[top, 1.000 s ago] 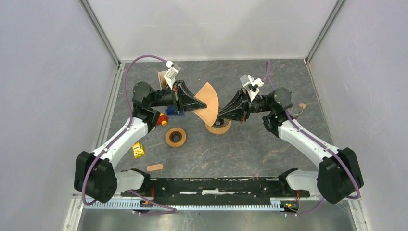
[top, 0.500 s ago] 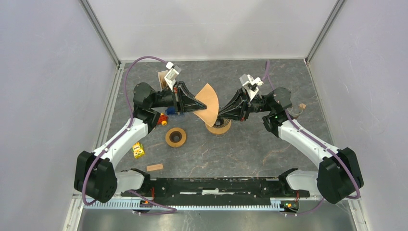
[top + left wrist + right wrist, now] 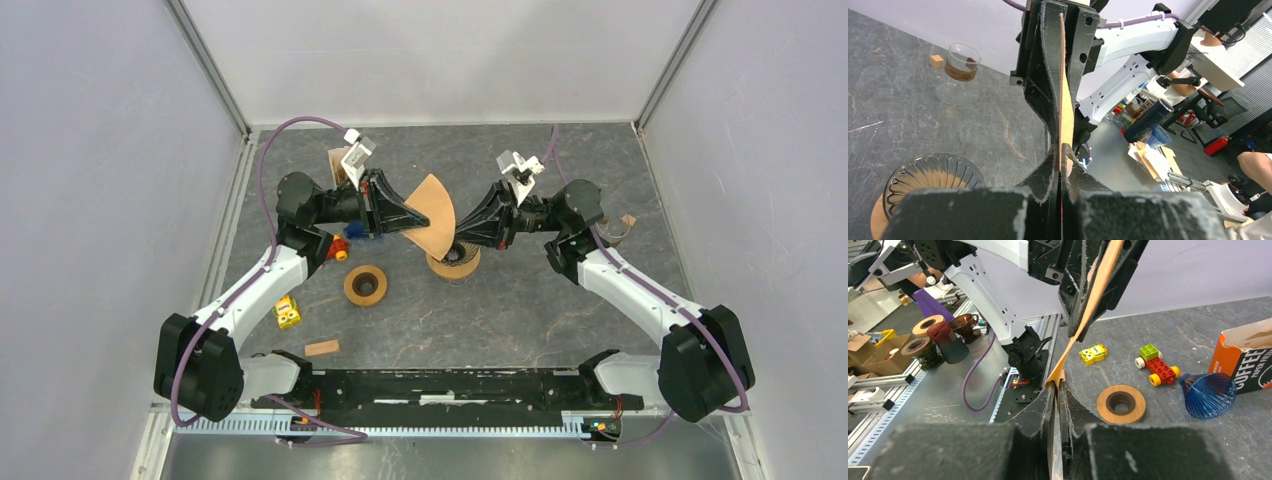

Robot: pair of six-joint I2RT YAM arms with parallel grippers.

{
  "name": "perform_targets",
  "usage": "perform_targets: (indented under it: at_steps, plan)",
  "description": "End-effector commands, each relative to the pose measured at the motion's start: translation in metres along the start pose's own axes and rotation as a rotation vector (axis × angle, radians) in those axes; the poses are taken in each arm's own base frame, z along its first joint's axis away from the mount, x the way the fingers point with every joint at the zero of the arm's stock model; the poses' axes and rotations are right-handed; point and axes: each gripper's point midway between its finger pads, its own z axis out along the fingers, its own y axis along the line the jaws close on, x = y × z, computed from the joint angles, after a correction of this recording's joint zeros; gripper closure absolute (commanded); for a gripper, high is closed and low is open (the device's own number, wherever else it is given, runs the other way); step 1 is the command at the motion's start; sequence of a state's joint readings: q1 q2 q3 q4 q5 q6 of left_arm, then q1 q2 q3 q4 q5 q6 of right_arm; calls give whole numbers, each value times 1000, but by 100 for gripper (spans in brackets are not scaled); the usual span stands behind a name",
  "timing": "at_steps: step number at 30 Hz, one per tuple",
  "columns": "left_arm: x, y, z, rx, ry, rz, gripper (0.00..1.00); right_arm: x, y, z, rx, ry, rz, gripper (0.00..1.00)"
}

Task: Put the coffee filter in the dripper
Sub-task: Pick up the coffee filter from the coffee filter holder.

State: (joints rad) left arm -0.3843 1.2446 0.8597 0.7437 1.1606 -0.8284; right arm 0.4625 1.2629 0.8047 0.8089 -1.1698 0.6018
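Note:
The brown paper coffee filter (image 3: 432, 213) is held upright in the air, flat like a fan, above the glass dripper (image 3: 455, 262) on its wooden base. My left gripper (image 3: 418, 222) is shut on the filter's left edge. My right gripper (image 3: 458, 243) is shut on its lower right corner. In the left wrist view the filter (image 3: 1065, 100) is edge-on between my left gripper's (image 3: 1063, 150) fingers, with the dripper (image 3: 933, 172) below left. In the right wrist view the filter (image 3: 1093, 295) rises from my right gripper (image 3: 1057, 385).
A wooden ring (image 3: 365, 285), a red toy car (image 3: 338, 247), a yellow toy (image 3: 288, 312) and a small wooden block (image 3: 321, 348) lie to the left. A blue dripper (image 3: 1208, 394) and the filter box (image 3: 1243, 360) stand behind. A glass vessel (image 3: 960, 62) stands at the right.
The right wrist has barely moved. The filter, both grips on it and the left arm look unchanged.

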Motion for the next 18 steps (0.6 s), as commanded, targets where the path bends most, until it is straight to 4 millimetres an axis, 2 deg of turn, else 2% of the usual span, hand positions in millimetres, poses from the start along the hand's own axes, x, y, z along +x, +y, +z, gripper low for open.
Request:
perform_targets:
  at_steps: [1,10,14,17,18]
  plan:
    - [-3,-1,1,16,-18,108,98,-6,-6,4,22,-23,5,89]
    - [0,5,1,4,-29,130,98,-7,4,11,-35,-41,33,90]
    - [1,9,1,-8,-36,134,98,-8,5,12,-40,-44,34,96]
    - [-3,14,0,-31,-57,138,97,-2,-9,11,23,-15,24,100]
    - [-6,16,0,-42,-66,138,94,1,-16,11,60,9,29,100]
